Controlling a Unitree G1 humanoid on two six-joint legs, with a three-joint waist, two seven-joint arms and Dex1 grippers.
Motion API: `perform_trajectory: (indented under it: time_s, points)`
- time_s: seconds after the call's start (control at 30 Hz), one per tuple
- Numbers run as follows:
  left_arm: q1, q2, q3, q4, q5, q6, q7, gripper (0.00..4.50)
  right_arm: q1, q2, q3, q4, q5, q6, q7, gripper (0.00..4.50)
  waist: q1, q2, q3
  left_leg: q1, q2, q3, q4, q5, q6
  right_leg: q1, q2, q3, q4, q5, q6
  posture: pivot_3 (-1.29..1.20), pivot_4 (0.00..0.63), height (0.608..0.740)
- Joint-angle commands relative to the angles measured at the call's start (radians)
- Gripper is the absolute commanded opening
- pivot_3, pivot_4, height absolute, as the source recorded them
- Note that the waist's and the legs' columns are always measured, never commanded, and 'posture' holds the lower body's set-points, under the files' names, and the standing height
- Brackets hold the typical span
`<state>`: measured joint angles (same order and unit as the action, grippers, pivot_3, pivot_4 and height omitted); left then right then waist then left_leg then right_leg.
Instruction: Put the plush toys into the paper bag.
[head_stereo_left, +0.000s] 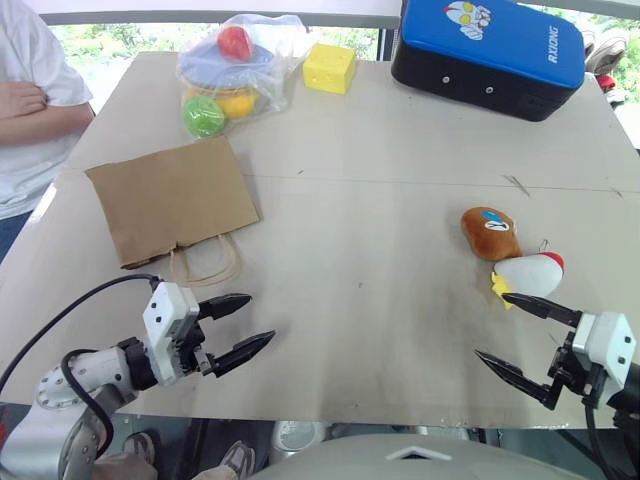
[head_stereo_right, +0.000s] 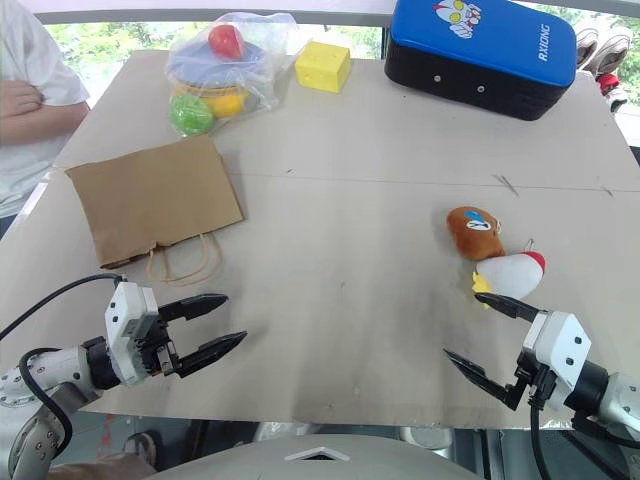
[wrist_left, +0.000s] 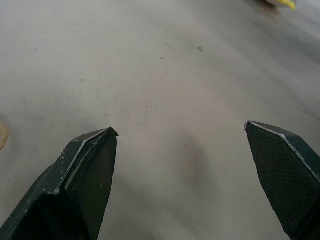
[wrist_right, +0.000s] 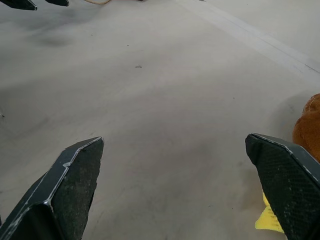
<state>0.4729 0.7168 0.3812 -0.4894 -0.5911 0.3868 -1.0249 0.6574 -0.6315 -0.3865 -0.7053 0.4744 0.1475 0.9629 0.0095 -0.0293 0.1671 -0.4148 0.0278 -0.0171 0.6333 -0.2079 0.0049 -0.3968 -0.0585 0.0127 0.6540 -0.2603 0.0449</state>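
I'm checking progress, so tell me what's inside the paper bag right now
The paper bag lies flat on the table, so its inside is hidden. Both plush toys, the brown one and the white chicken, lie outside it, across the table.

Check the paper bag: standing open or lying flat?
Lying flat. The paper bag rests on its side on the table, its mouth pressed shut, handles splayed toward the robot.
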Motion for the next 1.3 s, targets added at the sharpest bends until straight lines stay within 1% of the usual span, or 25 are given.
perform_trajectory:
  time_s: [0.03, 0.1, 0.2, 0.3, 0.33, 0.4, 0.47, 0.57, 0.7, 0.8, 0.9, 0.97, 1.2, 1.23, 1.27, 1.3]
  points:
    - [-0.009, 0.009, 0.057, -0.027, -0.064, 0.033, 0.018, 4.44, -0.062, -0.008, 0.021, -0.002, 0.037, -0.006, 0.002, 4.5, -0.001, -0.001, 0.0, 0.0, 0.0, 0.0, 0.0, 0.0, 0.0, 0.0, 0.0, 0.0, 0.0, 0.0, 0.0, 0.0, 0.15, 0.74]
    - [-0.025, 0.01, 0.142, -0.017, -0.154, 0.073, 0.027, 4.44, -0.141, -0.03, 0.05, -0.008, 0.085, 0.02, 0.013, 4.5, -0.003, -0.002, 0.0, 0.0, 0.002, 0.001, 0.0, 0.0, 0.0, 0.0, 0.001, 0.0, 0.0, 0.0, 0.0, 0.0, 0.15, 0.74]
    - [-0.037, 0.053, 0.237, 0.043, -0.176, 0.069, -0.021, 4.44, -0.205, -0.053, 0.089, -0.019, 0.117, 0.037, 0.037, 4.5, -0.002, -0.001, 0.0, 0.001, 0.004, 0.002, 0.001, 0.0, 0.0, 0.0, 0.003, 0.0, 0.001, 0.0, 0.0, 0.0, 0.15, 0.74]
    - [-0.059, 0.133, 0.317, 0.158, -0.135, 0.018, -0.109, 4.44, -0.26, -0.07, 0.127, -0.027, 0.148, 0.042, 0.056, 4.5, 0.004, -0.001, 0.001, 0.001, 0.004, 0.005, 0.0, 0.0, 0.0, 0.0, 0.007, -0.002, 0.001, -0.001, -0.001, 0.0, 0.15, 0.74]
    - [-0.056, 0.159, 0.331, 0.193, -0.104, -0.02, -0.148, 4.44, -0.271, -0.076, 0.135, -0.027, 0.157, 0.044, 0.064, 4.5, 0.004, -0.001, 0.001, 0.0, 0.004, 0.006, 0.0, 0.0, 0.0, -0.001, 0.01, -0.002, 0.001, -0.001, -0.002, 0.0, 0.15, 0.74]
    - [-0.065, 0.207, 0.349, 0.275, -0.037, -0.11, -0.21, 4.44, -0.291, -0.088, 0.155, -0.025, 0.168, 0.043, 0.085, 4.5, 0.004, -0.001, 0.001, 0.0, 0.004, 0.007, 0.0, -0.001, 0.0, -0.001, 0.009, -0.001, 0.0, -0.001, -0.002, 0.0, 0.15, 0.74]
    - [-0.101, 0.249, 0.333, 0.379, 0.055, -0.235, -0.236, 4.44, -0.316, -0.095, 0.188, -0.01, 0.161, 0.03, 0.11, 4.5, 0.005, -0.001, 0.001, 0.0, 0.004, 0.009, 0.0, -0.001, 0.0, -0.001, 0.009, 0.0, 0.0, 0.0, -0.002, 0.0, 0.15, 0.74]
    - [-0.168, 0.28, 0.276, 0.486, 0.133, -0.35, -0.263, 4.44, -0.374, -0.083, 0.249, 0.021, 0.134, 0.002, 0.128, 4.5, 0.004, -0.002, 0.0, 0.001, 0.005, 0.009, 0.0, -0.001, 0.0, -0.001, 0.005, 0.0, -0.001, 0.0, -0.002, 0.0, 0.15, 0.74]
    - [-0.261, 0.284, 0.192, 0.544, 0.175, -0.414, -0.275, 4.44, -0.444, -0.053, 0.305, 0.034, 0.13, -0.002, 0.115, 4.5, 0.004, -0.002, 0.0, 0.0, 0.005, 0.009, 0.0, -0.001, 0.0, -0.001, 0.004, 0.0, -0.001, 0.002, -0.005, 0.0, 0.15, 0.74]
    - [-0.327, 0.282, 0.127, 0.587, 0.212, -0.456, -0.27, 4.44, -0.539, -0.022, 0.346, 0.037, 0.141, 0.031, 0.069, 4.5, 0.003, -0.002, 0.001, 0.0, 0.006, 0.009, 0.0, -0.001, 0.0, -0.001, 0.005, 0.0, -0.001, 0.002, -0.005, 0.0, 0.15, 0.74]
    - [-0.368, 0.292, 0.094, 0.638, 0.238, -0.498, -0.283, 4.44, -0.606, 0.007, 0.37, 0.035, 0.147, 0.065, 0.014, 4.5, 0.0, -0.002, 0.0, 0.0, 0.008, 0.01, 0.0, -0.001, 0.0, -0.002, 0.008, 0.001, 0.0, 0.002, -0.006, 0.0, 0.15, 0.74]
    - [-0.391, 0.299, 0.078, 0.667, 0.251, -0.522, -0.291, 4.44, -0.625, 0.018, 0.376, 0.022, 0.157, 0.086, -0.015, 4.5, 0.001, -0.002, 0.0, 0.0, 0.008, 0.01, 0.0, -0.001, -0.001, -0.002, 0.012, 0.001, 0.0, 0.002, -0.006, 0.0, 0.15, 0.74]
    - [-0.46, 0.311, 0.027, 0.74, 0.278, -0.574, -0.299, 4.44, -0.646, 0.027, 0.386, -0.019, 0.183, 0.128, -0.064, 4.5, 0.003, -0.002, 0.0, 0.0, 0.008, 0.011, 0.0, -0.001, -0.001, -0.002, 0.012, 0.001, 0.001, 0.002, -0.006, 0.0, 0.15, 0.74]
    - [-0.468, 0.31, 0.022, 0.744, 0.278, -0.574, -0.3, 4.05, -0.648, 0.023, 0.387, -0.021, 0.182, 0.133, -0.066, 4.5, 0.003, -0.002, 0.0, 0.0, 0.008, 0.011, 0.0, -0.001, -0.001, -0.002, 0.012, 0.001, 0.001, 0.002, -0.006, 0.0, 0.15, 0.74]
    - [-0.473, 0.31, 0.016, 0.747, 0.279, -0.578, -0.304, 3.91, -0.649, 0.017, 0.389, -0.022, 0.177, 0.136, -0.066, 4.5, 0.003, -0.002, 0.0, 0.0, 0.008, 0.011, 0.0, -0.001, -0.001, -0.002, 0.012, 0.001, 0.002, 0.002, -0.006, 0.0, 0.15, 0.74]
    - [-0.478, 0.312, 0.01, 0.75, 0.282, -0.584, -0.306, 3.59, -0.647, 0.006, 0.391, -0.021, 0.167, 0.138, -0.059, 4.5, 0.003, -0.002, 0.0, 0.0, 0.008, 0.011, 0.0, -0.001, -0.001, -0.002, 0.012, 0.001, 0.002, 0.002, -0.006, 0.0, 0.15, 0.74]
